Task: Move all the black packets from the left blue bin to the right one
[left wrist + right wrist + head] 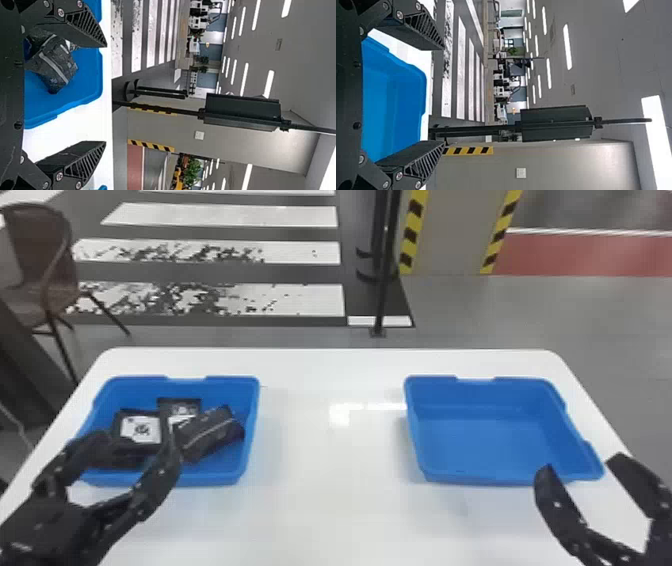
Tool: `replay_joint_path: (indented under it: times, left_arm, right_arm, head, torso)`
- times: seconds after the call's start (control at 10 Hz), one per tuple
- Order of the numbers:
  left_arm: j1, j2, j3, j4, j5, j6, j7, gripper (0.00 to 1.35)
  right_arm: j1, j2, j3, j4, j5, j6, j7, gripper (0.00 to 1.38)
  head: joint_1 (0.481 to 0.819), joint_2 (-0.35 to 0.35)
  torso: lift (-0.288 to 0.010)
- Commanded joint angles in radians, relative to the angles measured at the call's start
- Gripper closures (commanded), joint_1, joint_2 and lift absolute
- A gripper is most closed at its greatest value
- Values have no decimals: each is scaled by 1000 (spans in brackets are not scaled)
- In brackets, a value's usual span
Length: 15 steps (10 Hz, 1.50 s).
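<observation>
While left gripper [136, 441] gapes, black packets [211, 434] near

Head view — high, forward, downward

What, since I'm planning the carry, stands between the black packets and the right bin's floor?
The right wall of the left blue bin and the left wall of the right blue bin; nothing else visible does.

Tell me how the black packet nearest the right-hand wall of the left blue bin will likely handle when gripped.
The packet will probably give a little when squeezed, since its wrapper looks creased. Its bulging shape suggests it is filled, so it should keep some body rather than hang limp. With its angular sides, it seems unlikely to roll.
</observation>
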Motion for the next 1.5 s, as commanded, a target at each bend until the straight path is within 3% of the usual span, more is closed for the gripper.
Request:
replay_joint_path:
  times: [0.0, 0.4, 0.7, 0.9, 1.2, 1.4]
  left_arm:
    - [0, 0, 0, -2, -2, 4, 0, 173]
    - [5, -3, 2, -2, -8, -3, 1, 173]
    - [-25, 5, -2, -2, -42, 65, 1, 168]
    - [-108, 20, -14, -2, -76, 178, 1, 173]
    - [-258, 26, 34, -2, -237, 414, 1, 173]
    - [-349, 68, 18, 20, -307, 583, -5, 171]
  right_arm:
    - [1, 0, 0, 5, -7, 5, 0, 185]
    - [1, 0, 0, 2, -7, 5, 0, 185]
    - [1, 0, 0, 5, -13, 7, 0, 185]
    - [1, 0, 0, 7, -15, 7, 0, 185]
    - [-3, -2, 0, 12, -15, 15, 0, 185]
    - [-6, 0, 0, 15, -17, 20, 1, 185]
  head:
    - [695, -25]
    - [695, -25]
    - [695, -23]
    - [695, -28]
    - [695, -7]
    - [695, 36]
  torso:
    - [-140]
    - [-140]
    - [-140]
    - [-140]
    - [-140]
    - [-140]
